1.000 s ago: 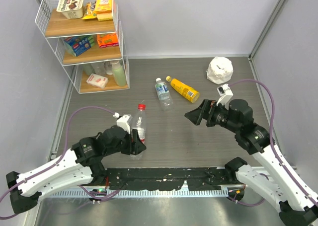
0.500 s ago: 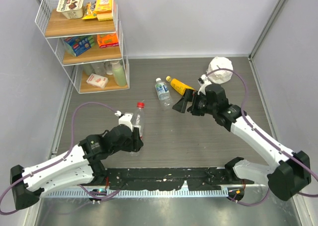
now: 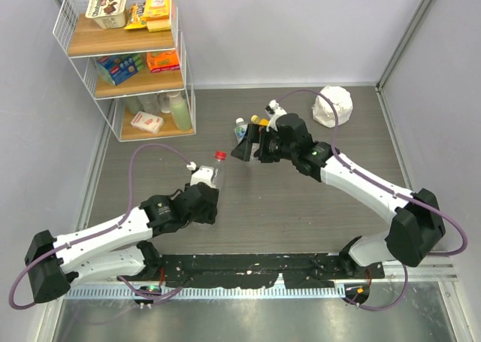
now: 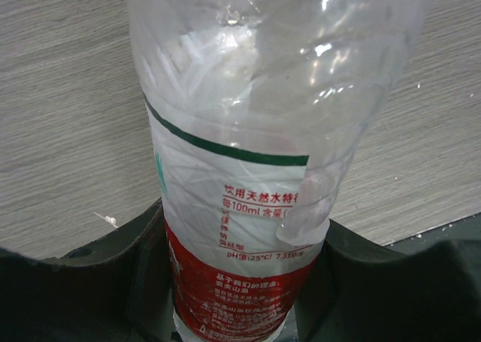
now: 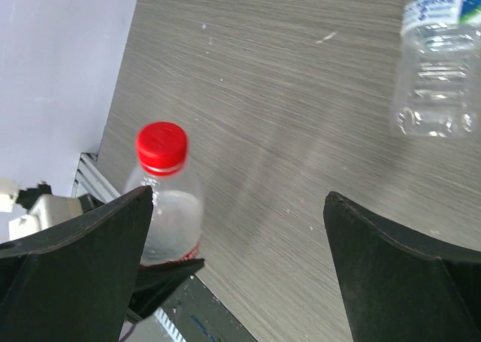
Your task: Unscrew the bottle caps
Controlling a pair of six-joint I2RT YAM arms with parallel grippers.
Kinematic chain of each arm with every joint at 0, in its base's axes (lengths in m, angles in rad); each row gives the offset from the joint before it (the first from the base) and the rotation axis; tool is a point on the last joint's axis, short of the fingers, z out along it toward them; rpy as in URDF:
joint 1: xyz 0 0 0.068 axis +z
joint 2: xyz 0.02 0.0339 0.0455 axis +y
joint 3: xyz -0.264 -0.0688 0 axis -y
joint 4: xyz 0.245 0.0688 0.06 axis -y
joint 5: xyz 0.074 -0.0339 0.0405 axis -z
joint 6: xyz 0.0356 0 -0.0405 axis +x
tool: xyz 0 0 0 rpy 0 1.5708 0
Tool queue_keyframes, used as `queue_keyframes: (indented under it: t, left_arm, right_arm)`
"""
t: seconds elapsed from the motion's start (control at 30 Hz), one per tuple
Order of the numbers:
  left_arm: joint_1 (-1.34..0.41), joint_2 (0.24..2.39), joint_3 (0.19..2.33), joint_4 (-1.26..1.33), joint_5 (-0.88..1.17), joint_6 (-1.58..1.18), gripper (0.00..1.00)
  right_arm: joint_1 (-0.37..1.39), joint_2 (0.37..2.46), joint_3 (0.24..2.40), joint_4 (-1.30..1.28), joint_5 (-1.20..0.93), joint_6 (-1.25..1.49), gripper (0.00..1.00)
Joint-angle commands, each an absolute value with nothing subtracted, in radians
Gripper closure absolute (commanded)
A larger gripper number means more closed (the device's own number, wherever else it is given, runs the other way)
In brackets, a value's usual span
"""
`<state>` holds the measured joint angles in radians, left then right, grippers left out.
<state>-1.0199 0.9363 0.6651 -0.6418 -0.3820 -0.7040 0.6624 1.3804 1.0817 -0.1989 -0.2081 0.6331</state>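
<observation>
Firmly, left jaws clamp the crinkled clear bottle [image 4: 240, 131], round red cap [image 5: 161, 145] on; right jaws gape.

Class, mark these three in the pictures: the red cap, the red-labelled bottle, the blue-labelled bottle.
red cap [image 5: 161, 145], right wrist view, on its flat top.
red-labelled bottle [image 4: 240, 282], left wrist view, on its red label band.
blue-labelled bottle [image 5: 434, 64], right wrist view, on its clear body.
</observation>
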Motion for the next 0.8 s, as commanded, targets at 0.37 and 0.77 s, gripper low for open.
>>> queue_keyframes:
  t: [0.37,0.77]
  left_arm:
    - [-1.022,1.052,0.762,-0.565,-0.451,-0.652,1.00]
    - [-1.023,1.081,0.787,-0.555,-0.451,-0.655,1.00]
  right_arm:
    - [0.744,1.598,1.313,-0.101,-0.120,0.706,0.00]
    - [0.752,1.632,1.289,-0.043,-0.158,0.742,0.35]
